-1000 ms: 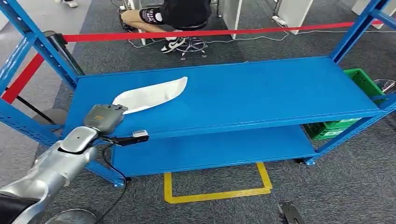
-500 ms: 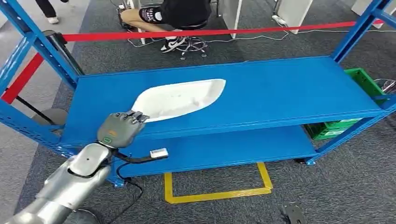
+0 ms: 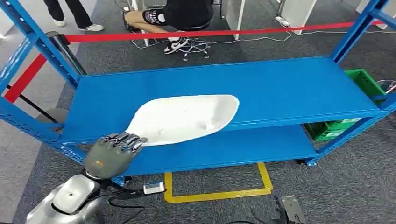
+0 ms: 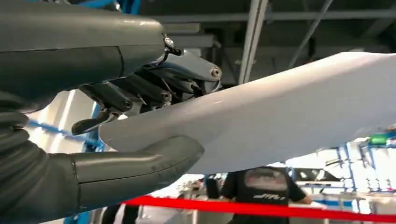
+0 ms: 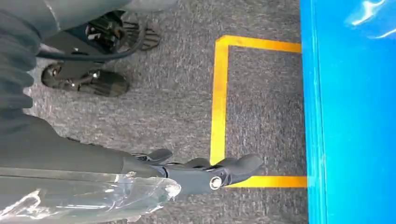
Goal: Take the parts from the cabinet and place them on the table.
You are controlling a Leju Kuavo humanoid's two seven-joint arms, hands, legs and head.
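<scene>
Blue shelf [image 3: 280, 88] under white part [image 3: 187, 117]

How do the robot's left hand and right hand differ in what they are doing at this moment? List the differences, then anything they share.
1. The left hand grips the narrow end of the white part, thumb on one face and fingers on the other; the right hand holds nothing.
2. The left hand is raised at the front edge of the blue shelf; the right hand hangs over the grey carpet, near the yellow floor marking.

Shared: both have dark grey fingers.

head view looks down; wrist views sit close behind hands.
</scene>
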